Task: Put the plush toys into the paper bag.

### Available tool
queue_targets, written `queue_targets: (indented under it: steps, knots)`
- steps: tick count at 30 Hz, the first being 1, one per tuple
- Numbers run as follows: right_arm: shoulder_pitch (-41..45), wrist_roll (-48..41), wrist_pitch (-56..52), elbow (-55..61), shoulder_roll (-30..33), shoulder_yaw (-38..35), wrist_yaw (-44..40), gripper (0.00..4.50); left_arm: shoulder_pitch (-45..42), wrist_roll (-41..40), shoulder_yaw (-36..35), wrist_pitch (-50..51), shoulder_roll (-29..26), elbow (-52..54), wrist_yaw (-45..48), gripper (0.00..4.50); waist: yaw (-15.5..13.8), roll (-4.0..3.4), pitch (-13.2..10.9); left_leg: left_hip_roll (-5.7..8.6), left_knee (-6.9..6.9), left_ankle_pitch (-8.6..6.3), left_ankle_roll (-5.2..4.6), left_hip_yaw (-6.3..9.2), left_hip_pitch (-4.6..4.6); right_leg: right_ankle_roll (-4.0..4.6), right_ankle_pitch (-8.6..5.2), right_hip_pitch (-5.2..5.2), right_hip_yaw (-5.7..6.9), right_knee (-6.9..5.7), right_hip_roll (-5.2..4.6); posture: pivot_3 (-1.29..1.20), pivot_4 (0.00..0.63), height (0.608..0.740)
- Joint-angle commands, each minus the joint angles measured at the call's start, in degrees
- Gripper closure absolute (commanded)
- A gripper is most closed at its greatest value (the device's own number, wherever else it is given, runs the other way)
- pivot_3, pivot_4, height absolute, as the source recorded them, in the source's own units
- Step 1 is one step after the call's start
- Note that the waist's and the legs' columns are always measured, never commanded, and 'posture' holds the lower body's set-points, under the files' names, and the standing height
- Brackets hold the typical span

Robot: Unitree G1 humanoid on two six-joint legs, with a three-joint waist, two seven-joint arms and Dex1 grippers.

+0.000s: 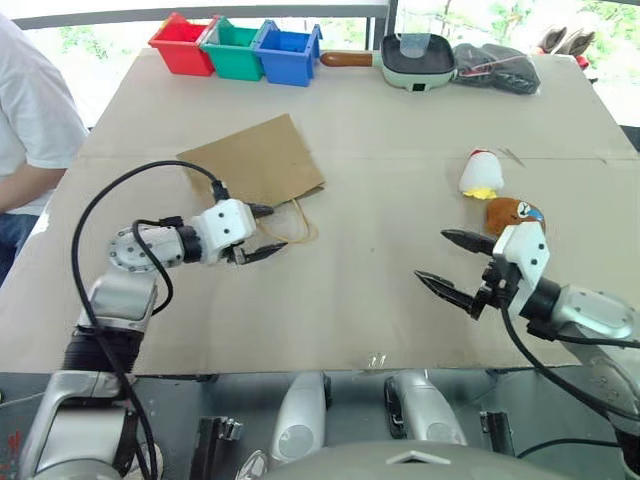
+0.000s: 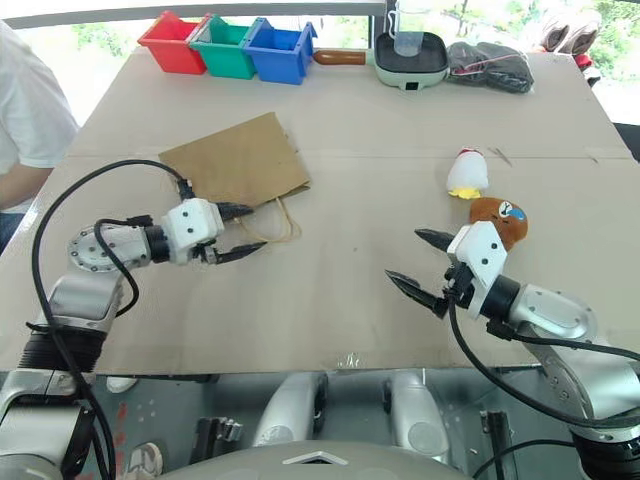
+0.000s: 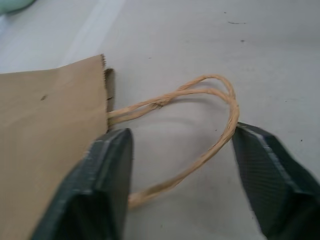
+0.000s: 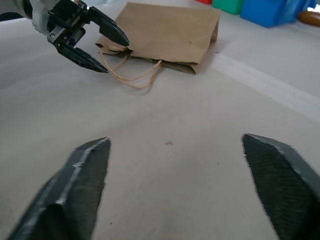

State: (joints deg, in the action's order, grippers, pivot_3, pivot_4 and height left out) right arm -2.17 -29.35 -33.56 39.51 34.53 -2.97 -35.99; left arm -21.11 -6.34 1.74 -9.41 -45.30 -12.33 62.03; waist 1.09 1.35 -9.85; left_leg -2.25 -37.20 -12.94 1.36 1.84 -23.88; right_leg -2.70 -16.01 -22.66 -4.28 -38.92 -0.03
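Right tool [image 1: 455, 265] nearest; bins [image 1: 236, 47], pan [image 1: 415, 58] far.

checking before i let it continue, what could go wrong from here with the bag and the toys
The paper bag lies flat with its mouth closed, so a pull on the thin handles by the open left gripper may only drag it across the table. The bear sits right behind the open right gripper, touching the chicken, so reaching for one toy may knock the other away.
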Motion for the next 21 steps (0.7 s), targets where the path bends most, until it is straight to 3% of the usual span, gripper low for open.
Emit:
queue_targets:
  steps: [1,3,4,5,10,16,21]
  knots:
    - [0.2,-0.8,-1.3,3.2,-0.3,0.0,2.1,2.76,-2.5,-2.0,-0.3,-2.3,0.1,-1.9,2.9,3.16,-0.1,0.0,0.0,0.0,0.0,0.0,0.0,0.04,0.0,0.0,0.0,0.0,0.03,-0.01,0.01,0.0,0.15,0.74]
    - [0.3,-0.9,-1.6,3.5,-0.6,0.3,2.8,3.77,-3.7,-2.9,-0.3,-2.7,0.2,-3.3,4.4,4.17,-0.1,0.0,0.0,0.0,0.0,0.0,0.0,0.06,0.0,0.0,0.0,0.0,0.05,-0.02,0.01,0.0,0.15,0.74]
    - [0.5,-0.7,-1.7,3.5,-0.9,0.5,3.3,4.23,-4.2,-3.8,-0.5,-1.7,0.5,-3.6,5.3,4.5,-0.1,0.0,0.0,0.0,0.0,0.0,0.0,0.06,0.0,0.0,0.0,0.0,0.05,-0.02,0.01,0.0,0.15,0.74]
    - [0.3,-0.7,-1.8,3.7,-1.1,0.8,3.6,4.38,-4.7,-5.6,-0.7,0.3,0.8,-3.5,6.6,4.5,-0.1,0.0,0.0,0.0,-0.01,0.0,0.0,0.05,0.0,0.0,0.0,0.01,0.05,-0.02,0.01,0.0,0.15,0.74]
    - [3.3,1.4,-1.9,2.6,-5.0,5.1,7.3,4.38,-8.2,-20.0,-1.1,17.4,5.6,3.0,12.4,4.5,-0.1,0.01,0.0,0.0,-0.05,0.0,0.0,0.08,-0.02,-0.01,0.0,0.02,0.08,-0.04,0.01,0.0,0.15,0.74]
    - [10.7,11.6,-0.2,-5.9,-12.3,14.9,14.6,4.38,-11.5,-25.1,0.2,27.0,12.6,9.2,9.4,4.5,0.1,0.02,0.0,0.01,-0.16,0.0,0.0,0.11,-0.06,-0.01,0.01,0.03,0.09,-0.08,0.03,0.0,0.15,0.74]
    - [17.0,16.6,5.3,-22.0,-19.7,20.2,14.3,4.38,-12.8,-29.2,-1.9,32.5,16.3,14.7,5.2,4.5,0.8,0.02,0.0,0.0,-0.13,0.01,0.01,0.16,-0.05,0.0,0.01,0.0,0.1,-0.14,0.06,0.0,0.15,0.74]
